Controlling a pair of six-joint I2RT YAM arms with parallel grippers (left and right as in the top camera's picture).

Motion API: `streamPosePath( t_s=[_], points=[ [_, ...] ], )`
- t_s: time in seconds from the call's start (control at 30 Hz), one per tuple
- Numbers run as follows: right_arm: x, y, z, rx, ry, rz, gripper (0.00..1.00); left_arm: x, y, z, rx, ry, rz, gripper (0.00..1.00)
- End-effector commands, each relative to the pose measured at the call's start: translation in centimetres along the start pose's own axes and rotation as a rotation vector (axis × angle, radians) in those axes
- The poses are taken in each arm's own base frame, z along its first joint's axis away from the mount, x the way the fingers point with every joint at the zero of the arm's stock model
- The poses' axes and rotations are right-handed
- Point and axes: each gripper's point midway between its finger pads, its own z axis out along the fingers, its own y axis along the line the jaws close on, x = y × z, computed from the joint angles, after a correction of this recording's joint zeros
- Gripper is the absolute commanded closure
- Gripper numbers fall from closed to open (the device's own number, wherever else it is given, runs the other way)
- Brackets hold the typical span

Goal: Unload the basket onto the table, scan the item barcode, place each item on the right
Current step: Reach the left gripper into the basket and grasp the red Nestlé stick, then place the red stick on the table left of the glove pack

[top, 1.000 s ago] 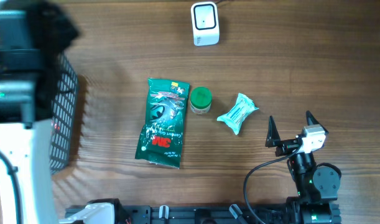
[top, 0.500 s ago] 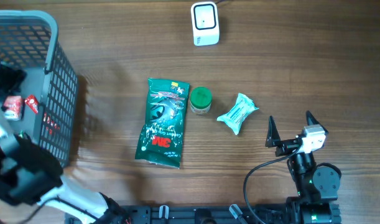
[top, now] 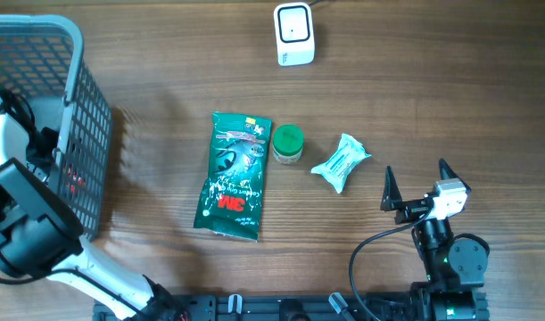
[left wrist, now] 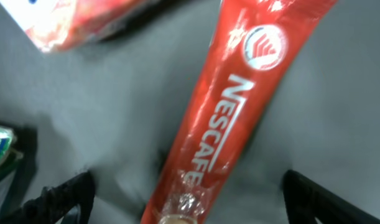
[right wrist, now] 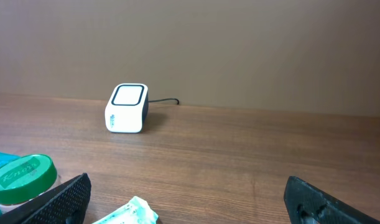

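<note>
A red Nescafe stick lies on the grey floor of the basket at the table's left edge. My left gripper hangs just over the stick's near end, open, with its fingers wide apart on either side and not touching it. From overhead my left arm reaches into the basket and hides its gripper. The white scanner stands at the far edge, also visible as the scanner in the right wrist view. My right gripper rests open and empty at the front right.
On the table lie a green 3M pack, a green-lidded jar and a teal-white packet. Inside the basket, a red-and-white packet lies to the left of the stick and a green item sits at the left.
My left arm has swung from over the basket's far side round to its near side, and its wrist is now down inside. The right arm and the table items have not moved.
</note>
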Motion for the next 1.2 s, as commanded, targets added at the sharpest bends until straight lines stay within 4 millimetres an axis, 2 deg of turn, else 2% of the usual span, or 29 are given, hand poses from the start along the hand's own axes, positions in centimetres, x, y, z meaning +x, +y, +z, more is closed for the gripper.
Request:
streamPosePath(
  t_s=[0.0, 0.03, 0.07, 0.1, 0.23, 0.3, 0.37, 0.43, 0.47, 0.5, 0.53, 0.57, 0.6, 0.67, 0.73, 0.77, 0.8, 0.83, 0.9, 0.97, 1.0, 1.07, 1.17],
  points=[
    [-0.2, -0.3, 0.0, 0.014, -0.009, 0.012, 0.0, 2.9, 1.5, 4.0, -0.055, 0.062, 0.014, 0.23],
    [-0.2, -0.3, 0.0, 0.014, -0.009, 0.012, 0.0, 2.8, 1.5, 4.2, -0.052, 0.056, 0.013, 0.49],
    [-0.2, -0.3, 0.0, 0.014, -0.009, 0.012, 0.0, 2.7, 1.4, 4.2, -0.048, 0.05, 0.013, 0.83],
    [-0.2, -0.3, 0.0, 0.014, -0.009, 0.012, 0.0, 2.6, 1.4, 4.2, -0.047, 0.047, 0.013, 0.96],
    [-0.2, -0.3, 0.0, 0.014, -0.009, 0.012, 0.0, 2.1, 1.1, 3.5, -0.041, 0.036, 0.033, 0.96],
    [-0.2, -0.3, 0.0, 0.014, -0.009, 0.012, 0.0, 0.7, 0.7, 0.9, -0.026, 0.006, 0.035, 0.96],
    [-0.2, -0.3, 0.0, 0.014, -0.009, 0.012, 0.0, -1.3, 0.0, -3.1, 0.003, -0.054, 0.029, 0.96],
    [-0.2, -0.3, 0.0, 0.014, -0.009, 0.012, 0.0, -3.5, -0.7, -8.7, 0.052, -0.151, 0.02, 0.96],
    [-0.2, -0.3, 0.0, 0.014, -0.009, 0.012, 0.0, -4.4, -0.9, -12.2, 0.087, -0.213, 0.014, 0.96],
    [-0.2, -0.3, 0.0, 0.014, -0.009, 0.012, 0.0, -5.1, -1.6, -17.6, 0.177, -0.305, 0.011, 0.96],
    [-0.2, -0.3, 0.0, 0.014, -0.009, 0.012, 0.0, -5.0, -1.9, -19.8, 0.222, -0.342, 0.013, 0.96],
    [-0.2, -0.3, 0.0, 0.014, -0.009, 0.012, 0.0, -4.7, -2.2, -22.3, 0.282, -0.382, 0.018, 0.96],
    [-0.2, -0.3, 0.0, 0.014, -0.009, 0.012, 0.0, -3.4, -2.9, -26.2, 0.398, -0.43, 0.037, 0.96],
    [-0.2, -0.3, 0.0, 0.014, -0.009, 0.012, 0.0, -0.2, -4.4, -30.7, 0.56, -0.447, 0.101, 0.96],
    [-0.2, -0.3, 0.0, 0.013, -0.009, 0.012, 0.0, 3.6, -6.4, -34.1, 0.693, -0.437, 0.195, 0.96],
    [-0.2, -0.3, 0.0, 0.014, -0.009, 0.012, 0.0, 5.1, -7.1, -34.9, 0.727, -0.429, 0.233, 0.96],
    [-0.2, -0.3, 0.0, 0.014, -0.009, 0.012, 0.0, 7.8, -8.5, -35.9, 0.758, -0.413, 0.316, 0.96],
    [-0.2, -0.3, 0.0, 0.013, -0.009, 0.012, 0.0, 10.8, -10.1, -36.1, 0.777, -0.377, 0.428, 0.96],
    [-0.2, -0.3, 0.0, 0.013, -0.009, 0.012, 0.0, 15.0, -12.2, -35.4, 0.774, -0.312, 0.591, 0.96],
    [-0.2, -0.3, 0.0, 0.014, -0.009, 0.012, 0.0, 18.6, -14.0, -33.6, 0.728, -0.262, 0.702, 0.96],
    [-0.2, -0.3, 0.0, 0.014, -0.009, 0.012, 0.0, 20.3, -14.8, -31.9, 0.679, -0.242, 0.753, 0.96],
    [-0.2, -0.3, 0.0, 0.014, -0.009, 0.012, 0.0, 21.9, -15.1, -28.7, 0.566, -0.231, 0.798, 0.96],
    [-0.2, -0.3, 0.0, 0.014, -0.009, 0.012, 0.0, 21.8, -14.2, -22.8, 0.419, -0.218, 0.713, 0.96]
  ],
)
